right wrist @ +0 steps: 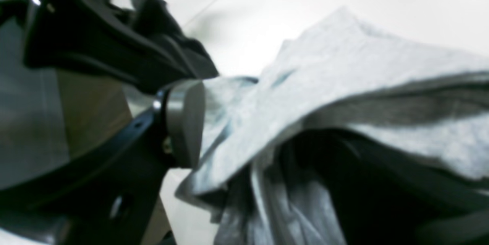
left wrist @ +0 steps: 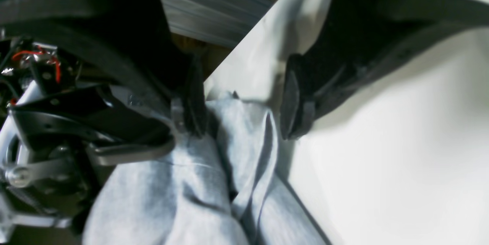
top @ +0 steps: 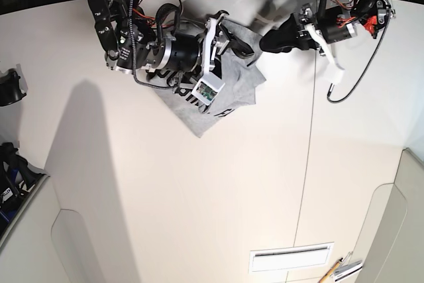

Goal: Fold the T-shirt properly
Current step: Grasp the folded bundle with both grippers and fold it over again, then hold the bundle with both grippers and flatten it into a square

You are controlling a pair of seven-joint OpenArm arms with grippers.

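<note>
Grey heathered cloth of the T-shirt (top: 222, 94) is lying bunched at the far edge of the white counter (top: 199, 203), caught between the two arms. In the left wrist view, the left pincer (left wrist: 244, 113) is standing wide apart, one dark pad (left wrist: 296, 99) on each side of a raised fold of the T-shirt (left wrist: 244, 149); the pad on the counter side is not touching the cloth, while the other is sitting right against it. In the right wrist view, the right pincer (right wrist: 214, 122) is showing one grey pad (right wrist: 185, 122) pressing against a crumpled wad of the T-shirt (right wrist: 324, 84), which is draping over and hiding the other finger, so I cannot tell whether it is gripping. Black lettering is showing on the hem side, below the right pincer (top: 228, 44) in the base view.
</note>
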